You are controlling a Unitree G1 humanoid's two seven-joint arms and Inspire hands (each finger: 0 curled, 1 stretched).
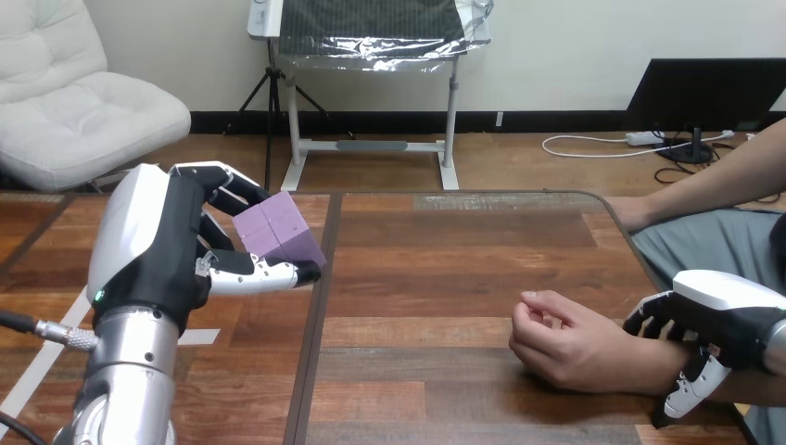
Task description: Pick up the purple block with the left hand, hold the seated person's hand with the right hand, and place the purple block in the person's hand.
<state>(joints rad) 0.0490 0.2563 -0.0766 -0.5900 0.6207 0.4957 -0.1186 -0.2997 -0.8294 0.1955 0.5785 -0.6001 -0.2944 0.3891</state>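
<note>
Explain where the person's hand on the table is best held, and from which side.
Probably the wrist, from the view's right, where the right hand curls round it: the wrist faces that side, and the person's hand is left free for the purple block.

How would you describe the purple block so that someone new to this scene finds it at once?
At the left side of the wooden table, the robot's left hand is raised. The purple block is clamped between its fingers and thumb. It is the only purple, flat-faced thing; the person's hand lies at the right.
</note>
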